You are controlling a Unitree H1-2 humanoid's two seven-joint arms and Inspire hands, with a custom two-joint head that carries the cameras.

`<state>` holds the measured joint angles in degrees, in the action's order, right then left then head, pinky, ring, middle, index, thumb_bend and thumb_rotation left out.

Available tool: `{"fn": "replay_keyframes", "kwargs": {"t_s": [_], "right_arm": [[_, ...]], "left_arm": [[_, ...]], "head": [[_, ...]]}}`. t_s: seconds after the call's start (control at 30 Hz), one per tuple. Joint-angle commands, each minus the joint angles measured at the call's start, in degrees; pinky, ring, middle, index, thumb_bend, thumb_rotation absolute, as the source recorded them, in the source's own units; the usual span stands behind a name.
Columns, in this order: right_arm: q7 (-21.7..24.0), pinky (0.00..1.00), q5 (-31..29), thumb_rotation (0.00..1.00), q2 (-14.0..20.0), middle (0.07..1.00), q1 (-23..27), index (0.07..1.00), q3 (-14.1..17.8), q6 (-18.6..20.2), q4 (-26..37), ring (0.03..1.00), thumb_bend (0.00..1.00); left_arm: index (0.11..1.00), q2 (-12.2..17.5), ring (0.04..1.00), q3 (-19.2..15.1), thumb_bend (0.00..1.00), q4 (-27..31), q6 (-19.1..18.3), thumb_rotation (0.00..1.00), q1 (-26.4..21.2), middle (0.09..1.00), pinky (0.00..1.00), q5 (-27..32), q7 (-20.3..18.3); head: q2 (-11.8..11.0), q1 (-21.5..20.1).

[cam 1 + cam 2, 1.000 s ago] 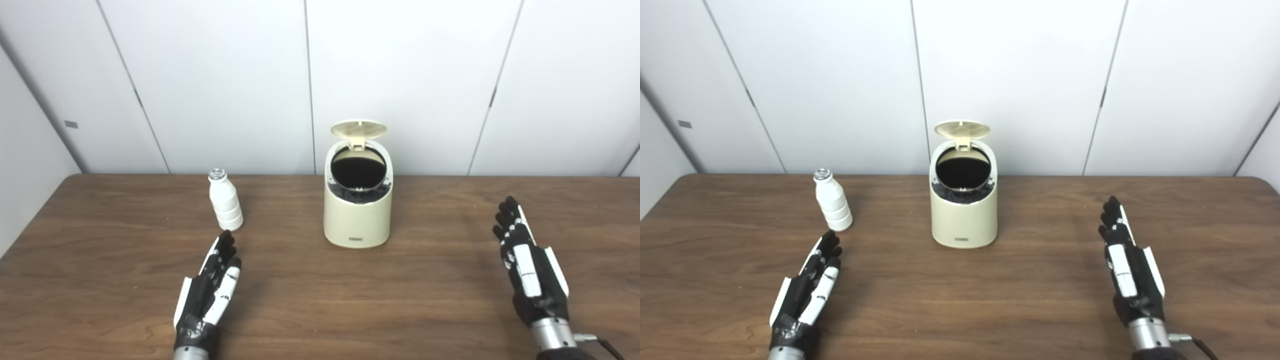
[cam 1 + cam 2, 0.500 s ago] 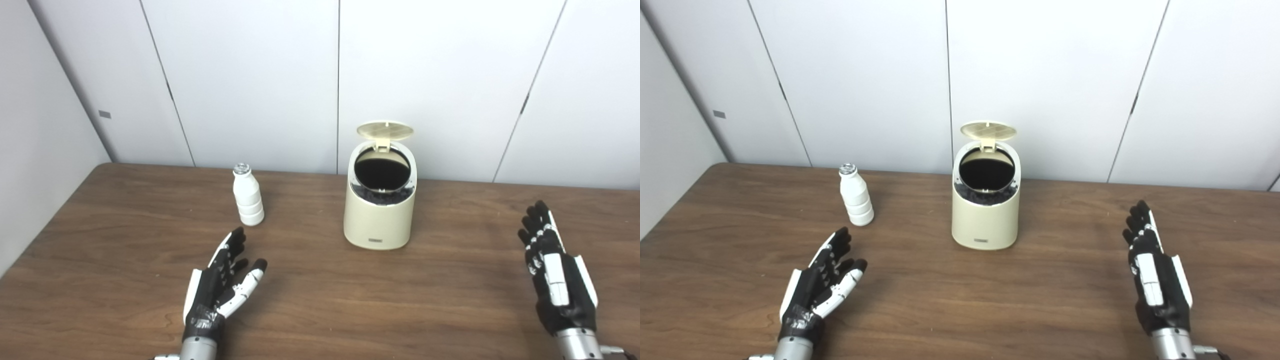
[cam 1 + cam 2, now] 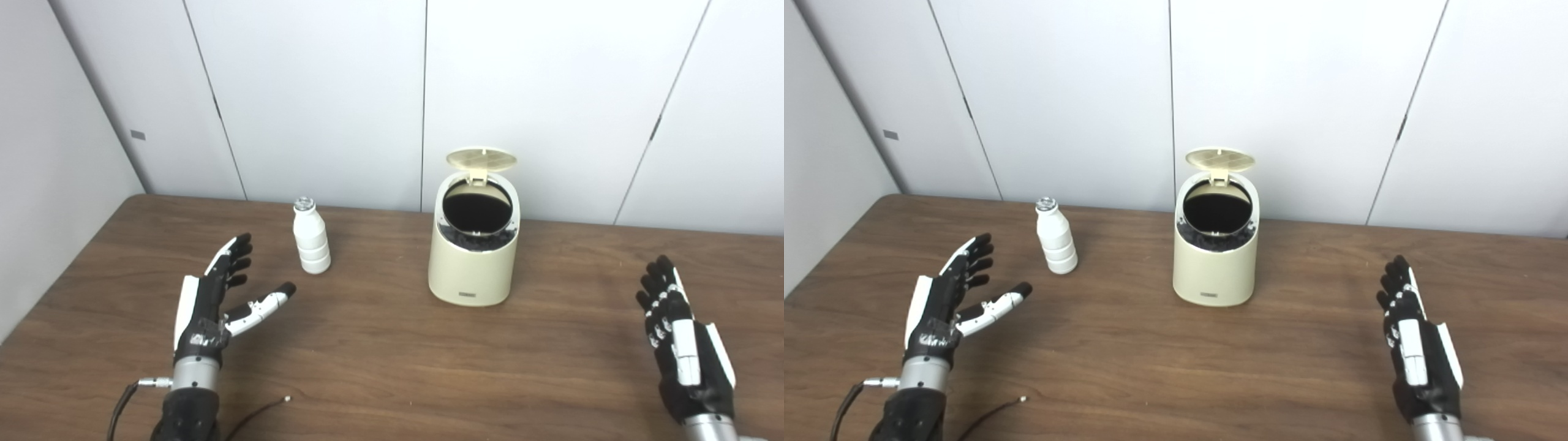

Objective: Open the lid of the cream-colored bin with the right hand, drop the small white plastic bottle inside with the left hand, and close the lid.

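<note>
White panelled walls (image 3: 318, 92) back a brown wood-grain table (image 3: 392, 361). On it stands the cream-colored plastic bin (image 3: 473, 245), its round hinged lid (image 3: 481, 160) already raised. The small white plastic bottle (image 3: 311, 244) stands upright left of the bin, apart from it. Step in hand: bottle pickup. The left hand (image 3: 211, 300), spread and empty, is near the bottle and must close around it. The right hand (image 3: 685, 346), fingers straight, empty, waits well apart.
</note>
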<state>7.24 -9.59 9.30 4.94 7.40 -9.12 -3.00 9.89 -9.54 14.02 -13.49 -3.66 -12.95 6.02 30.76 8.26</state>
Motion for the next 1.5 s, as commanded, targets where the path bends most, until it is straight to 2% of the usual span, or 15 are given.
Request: {"fn": "replay_keyframes", "kwargs": {"t_s": [0.0, 0.13, 0.23, 0.4, 0.6, 0.7, 0.83, 1.0, 1.13, 1.2, 1.47], "right_arm": [[0.04, 1.00, -0.75, 0.95, -0.65, 1.000, -1.60, 1.000, -0.17, 0.00, -0.32, 1.000, 0.61], [-0.27, 1.00, 0.11, 0.94, -0.45, 1.000, -1.65, 1.000, -0.29, 0.52, 0.05, 1.000, 0.61], [-0.38, 1.00, 0.64, 0.93, -0.24, 1.000, -1.50, 1.000, -0.23, 0.10, -0.64, 1.000, 0.65], [-0.48, 1.00, 1.32, 0.90, 0.13, 1.000, -1.54, 1.000, -0.25, 1.33, -0.12, 1.000, 0.63], [-0.26, 1.00, 1.51, 0.87, 0.46, 1.000, -1.71, 1.000, -0.16, 2.75, 0.51, 1.000, 0.66], [-0.40, 1.00, 2.33, 0.87, 0.71, 0.999, -1.81, 1.000, -0.31, 2.86, 0.56, 1.000, 0.66], [-0.50, 1.00, 3.96, 0.90, 1.14, 0.989, -1.82, 1.000, -0.64, 2.32, 0.40, 1.000, 0.66], [-0.47, 1.00, 4.35, 0.91, 1.22, 0.988, -1.89, 1.000, -0.73, 3.31, 1.19, 1.000, 0.63], [-0.93, 1.00, 5.58, 0.93, 1.27, 0.982, -1.95, 1.000, -0.98, 3.50, 1.51, 1.000, 0.66], [-1.08, 1.00, 5.93, 0.93, 1.16, 0.982, -1.95, 1.000, -1.02, 3.60, 1.62, 1.000, 0.63], [-1.43, 1.00, 6.74, 0.95, 0.55, 0.978, -1.93, 1.000, -1.24, 3.74, 1.84, 1.000, 0.65]], "left_arm": [[0.905, 1.53, 0.878, -0.51, 0.85, 0.60, -0.14, 0.13, -2.97, 0.889, 0.85, -1.03, 0.55], [0.908, 3.45, 0.877, -0.68, 0.85, -3.41, 0.18, 0.11, -6.05, 0.892, 0.85, -1.61, 0.64], [0.919, 6.09, 0.899, 0.51, 0.84, -6.30, -0.38, 0.15, -8.49, 0.901, 0.86, -1.62, -1.50], [0.914, 9.42, 0.911, 2.56, 0.89, -10.72, -0.52, 0.13, -12.37, 0.900, 0.90, -0.89, -4.66], [0.894, 11.78, 0.909, 5.06, 0.91, -13.63, -3.21, 0.13, -16.02, 0.899, 0.89, -3.73, -5.88], [0.887, 12.59, 0.915, 6.33, 0.90, -14.79, -3.77, 0.12, -17.17, 0.896, 0.90, -4.89, -6.60], [0.868, 13.19, 0.889, 8.13, 0.90, -17.16, -2.89, 0.11, -18.63, 0.883, 0.85, -6.24, -6.88], [0.868, 13.30, 0.880, 9.58, 0.89, -18.18, -2.39, 0.11, -19.61, 0.871, 0.84, -6.97, -6.67], [0.852, 14.45, 0.850, 10.98, 0.89, -19.94, -1.38, 0.11, -21.03, 0.842, 0.82, -8.67, -6.66], [0.842, 14.86, 0.840, 11.39, 0.89, -20.51, -1.04, 0.12, -21.42, 0.830, 0.81, -9.17, -6.54], [0.821, 15.39, 0.819, 11.14, 0.86, -22.04, -0.48, 0.14, -22.72, 0.811, 0.78, -7.56, -7.96]], "head": [[0.13, -0.28], [0.08, -0.79], [0.11, -0.75], [0.41, -0.91], [0.74, -1.04], [0.91, -1.36], [1.12, -1.30], [1.32, -1.44], [1.46, -1.32], [1.46, -1.33], [1.50, -1.58]]}}
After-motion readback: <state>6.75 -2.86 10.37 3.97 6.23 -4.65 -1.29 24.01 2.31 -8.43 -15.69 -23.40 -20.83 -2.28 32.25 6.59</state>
